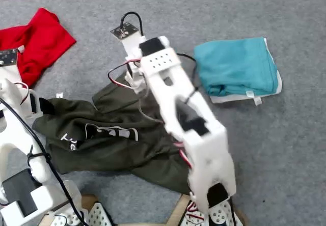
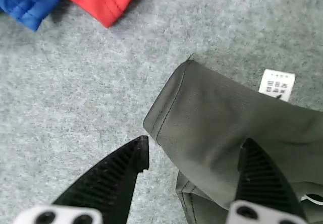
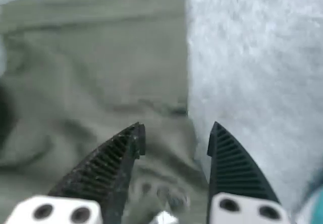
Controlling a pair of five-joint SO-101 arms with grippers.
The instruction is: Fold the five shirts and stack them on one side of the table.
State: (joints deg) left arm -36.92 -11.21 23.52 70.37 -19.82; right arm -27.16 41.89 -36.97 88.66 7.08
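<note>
Left pincer (image 2: 196,146) agape over olive shirt (image 2: 217,113)

Matt olive cloth shirt (image 1: 117,147) (rough grey felt table (image 1: 285,149))

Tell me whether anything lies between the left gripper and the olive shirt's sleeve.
Nothing visible does. The left gripper is open right over the olive shirt. The sleeve's hem lies between its fingers, one finger above the cloth, the other above the grey table.
</note>
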